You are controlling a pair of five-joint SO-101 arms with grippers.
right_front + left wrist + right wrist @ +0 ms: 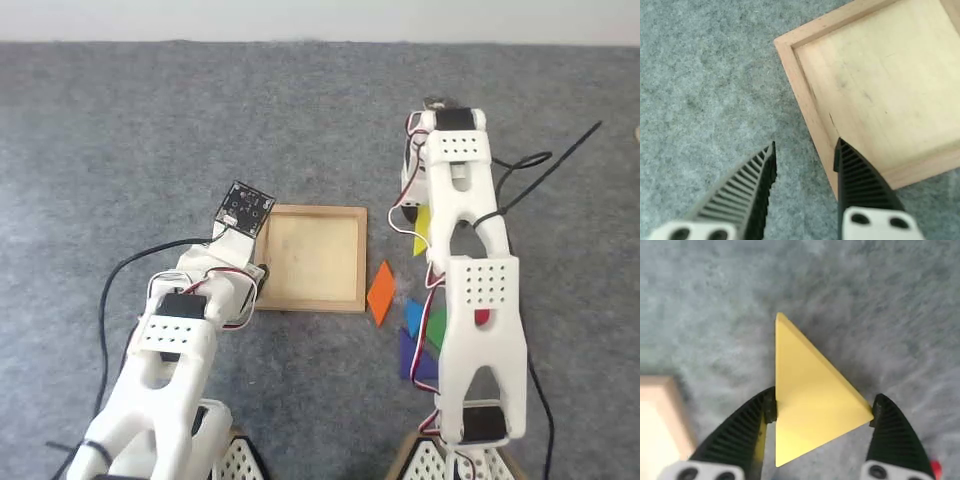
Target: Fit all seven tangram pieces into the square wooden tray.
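Matt wooden tray on rough fibrous carpet; yellow triangle smooth, matt.

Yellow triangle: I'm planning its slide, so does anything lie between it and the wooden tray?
Nothing visible does: bare carpet separates the yellow triangle from the wooden tray; the orange parallelogram lies off that line.

The tray lies in the middle, with the left gripper straddling its left rim at the near corner. Right of its far corner, a triangle sits clasped in the right gripper. Nearer, the other pieces lie right of the tray, some under the right arm.
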